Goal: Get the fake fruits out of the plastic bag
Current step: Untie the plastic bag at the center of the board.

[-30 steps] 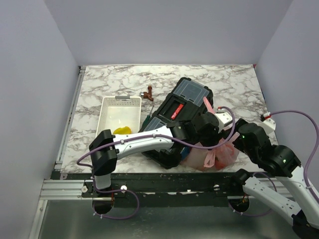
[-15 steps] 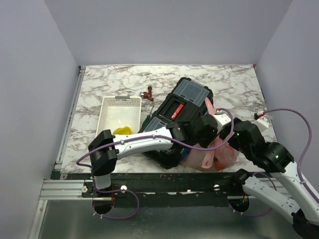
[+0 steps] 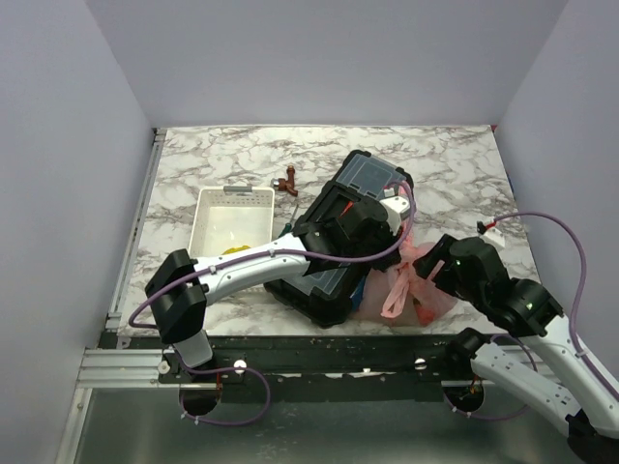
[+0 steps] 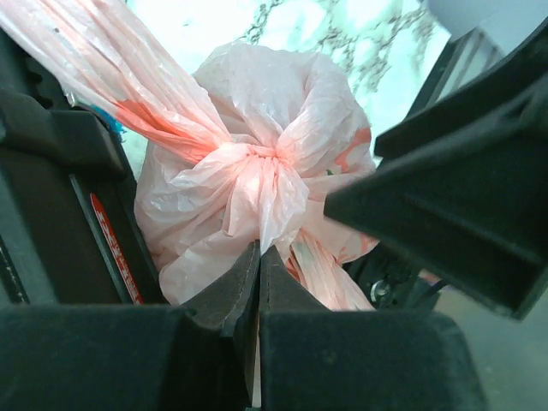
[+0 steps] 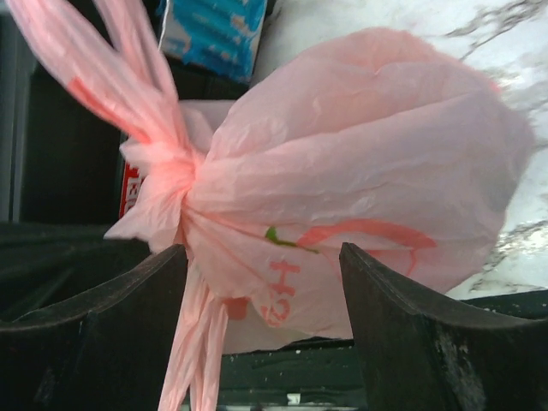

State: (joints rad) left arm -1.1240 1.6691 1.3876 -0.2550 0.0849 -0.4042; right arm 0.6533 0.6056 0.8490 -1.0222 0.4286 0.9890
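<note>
The pink plastic bag lies tied shut at the table's front edge, against the black toolbox. The fake fruits are hidden inside it. My left gripper reaches over the toolbox. In the left wrist view it is shut on a strand of the bag just below the knot. My right gripper is at the bag's right side. In the right wrist view it is open, with both fingers over the near part of the bag.
A white tray with a yellow thing in it stands left of the toolbox. A small brown-red figure lies behind it. A blue packet lies between the toolbox and the bag. The table's front rail runs just below the bag.
My left arm has swung back over the toolbox. My right gripper has moved left, closer round the bag. One of the bag's handles now hangs down at the front.
</note>
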